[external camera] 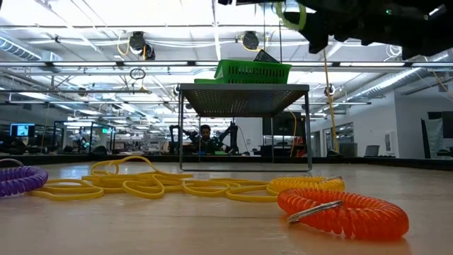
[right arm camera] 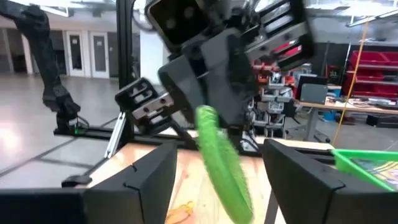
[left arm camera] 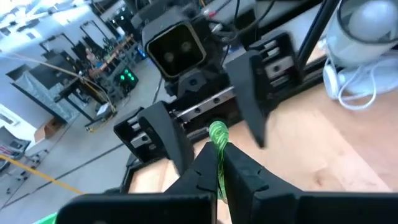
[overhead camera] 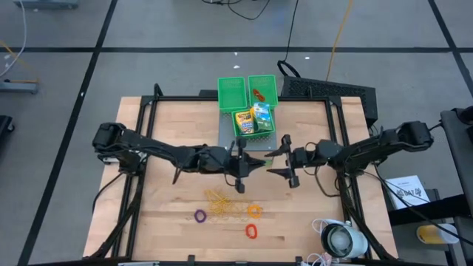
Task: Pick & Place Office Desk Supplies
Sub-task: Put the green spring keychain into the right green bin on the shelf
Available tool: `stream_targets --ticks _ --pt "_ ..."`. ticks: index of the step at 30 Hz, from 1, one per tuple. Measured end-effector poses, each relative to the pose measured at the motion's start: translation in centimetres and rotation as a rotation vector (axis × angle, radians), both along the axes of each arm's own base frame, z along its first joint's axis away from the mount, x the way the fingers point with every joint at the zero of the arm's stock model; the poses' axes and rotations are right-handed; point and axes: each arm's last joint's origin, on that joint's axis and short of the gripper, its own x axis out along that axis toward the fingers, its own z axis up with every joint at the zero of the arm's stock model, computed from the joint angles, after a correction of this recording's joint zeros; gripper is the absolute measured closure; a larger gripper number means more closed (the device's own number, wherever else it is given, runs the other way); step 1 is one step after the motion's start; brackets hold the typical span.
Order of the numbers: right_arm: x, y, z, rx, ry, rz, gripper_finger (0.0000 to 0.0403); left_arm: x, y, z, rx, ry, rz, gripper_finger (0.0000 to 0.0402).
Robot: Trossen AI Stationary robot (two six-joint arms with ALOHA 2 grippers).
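Two grippers meet above the middle of the table (overhead camera: 170, 222), just near the green mesh bins (overhead camera: 247, 103). The left gripper (left arm camera: 219, 163) is closed tight on the green ring (left arm camera: 217, 134). The right gripper (right arm camera: 217, 180) stands wide open, its fingers on both sides of this ring, holding nothing. I judge that a handover is in progress; next, the right fingers must close before the left ones release.

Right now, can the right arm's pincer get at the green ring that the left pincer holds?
Probably yes. The right pincer is open and faces the green ring, which the left pincer pinches in mid-air; nothing stands in between.
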Motion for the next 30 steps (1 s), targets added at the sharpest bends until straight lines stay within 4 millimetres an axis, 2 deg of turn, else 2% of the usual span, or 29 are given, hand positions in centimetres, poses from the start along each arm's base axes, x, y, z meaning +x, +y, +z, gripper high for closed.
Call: stream_targets --ticks 6,9,14,21,27,30 --pt "0.55 0.14 -0.23 -0.042 0.013 -0.004 0.0213 0.01 0.03 -0.12 0.003 0.012 0.007 0.0379" --pt "0.45 0.12 -0.15 -0.047 0.015 -0.005 0.0239 -0.03 -0.15 -0.19 0.011 0.019 0.005 0.0385" --pt "0.35 0.11 -0.32 -0.076 0.042 -0.008 0.0297 -0.05 -0.15 -0.27 0.012 0.028 0.006 0.0394" --pt "0.36 0.08 -0.44 -0.106 0.05 -0.011 0.0385 -0.05 -0.15 -0.25 0.01 0.026 0.007 0.0362" --pt "0.37 0.07 -0.68 -0.128 0.073 -0.014 0.0379 -0.04 -0.14 -0.18 0.009 0.019 0.011 0.0366" --pt "0.38 0.03 -0.7 -0.128 0.075 -0.016 0.0387 0.0 -0.09 0.06 -0.052 -0.012 0.041 0.0353"
